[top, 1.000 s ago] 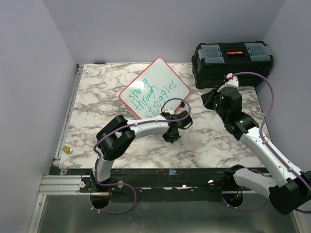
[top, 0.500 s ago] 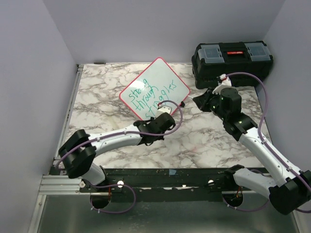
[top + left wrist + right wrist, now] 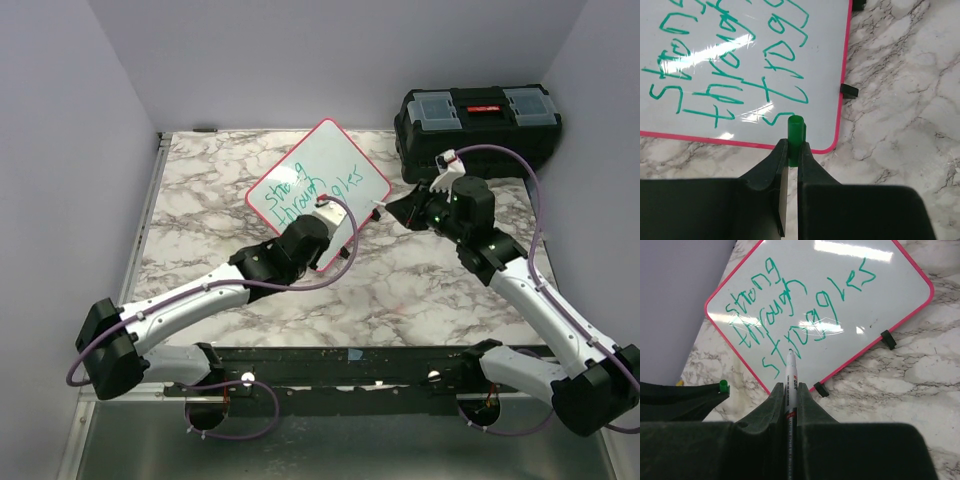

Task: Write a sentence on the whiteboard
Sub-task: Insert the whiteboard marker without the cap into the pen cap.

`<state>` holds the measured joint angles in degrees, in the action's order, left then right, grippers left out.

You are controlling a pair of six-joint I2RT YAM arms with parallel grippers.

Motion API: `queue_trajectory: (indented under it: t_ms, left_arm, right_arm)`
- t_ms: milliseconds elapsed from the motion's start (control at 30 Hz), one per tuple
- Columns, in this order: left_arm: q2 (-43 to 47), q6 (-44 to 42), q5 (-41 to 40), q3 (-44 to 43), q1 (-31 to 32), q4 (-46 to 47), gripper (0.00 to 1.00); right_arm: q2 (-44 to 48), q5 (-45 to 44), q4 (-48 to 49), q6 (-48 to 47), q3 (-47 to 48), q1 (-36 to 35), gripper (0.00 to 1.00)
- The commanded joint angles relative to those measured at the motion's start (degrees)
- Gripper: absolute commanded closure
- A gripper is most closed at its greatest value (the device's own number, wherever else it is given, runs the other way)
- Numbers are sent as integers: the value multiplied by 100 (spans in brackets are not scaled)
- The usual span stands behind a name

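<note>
Three green lines fill the whiteboard [image 3: 335, 160], and the sentence [image 3: 305, 195] reads "strong through struggles". The writing looks finished to me, with probably only capping the pen left. The board lies corner-on toward the back of the marble table [image 3: 420, 290], near the black toolbox [image 3: 478, 115]. The left hand [image 3: 794, 150] hovers at the board's near corner, pinching a green cap [image 3: 796, 127]. The right hand [image 3: 791, 390], just off the board's right corner, is clamped on the marker [image 3: 791, 372], tip aimed at the words.

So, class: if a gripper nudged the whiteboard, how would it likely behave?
The whiteboard looks thin and flat, so it would probably slide across the marble table as one stiff piece. Its glossy face likely offers little grip.
</note>
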<state>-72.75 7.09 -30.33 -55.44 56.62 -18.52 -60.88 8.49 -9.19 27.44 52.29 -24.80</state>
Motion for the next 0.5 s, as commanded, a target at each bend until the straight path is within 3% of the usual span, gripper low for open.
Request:
queue_trajectory:
  t_ms: [0, 133, 467]
  left_arm:
    - [493, -949, 2396, -89, -672, -77, 100]
    - [948, -1422, 4222, 152, -972, 390, 100]
    - [1187, -2141, 5910, 885, -1829, 1654, 100]
  right_arm:
    - [-94, 578, -76, -22, 314, -25, 99]
    - [-112, 811, -74, -11, 338, -24, 99]
    - [-18, 1658, -281, -155, 463, -24, 99]
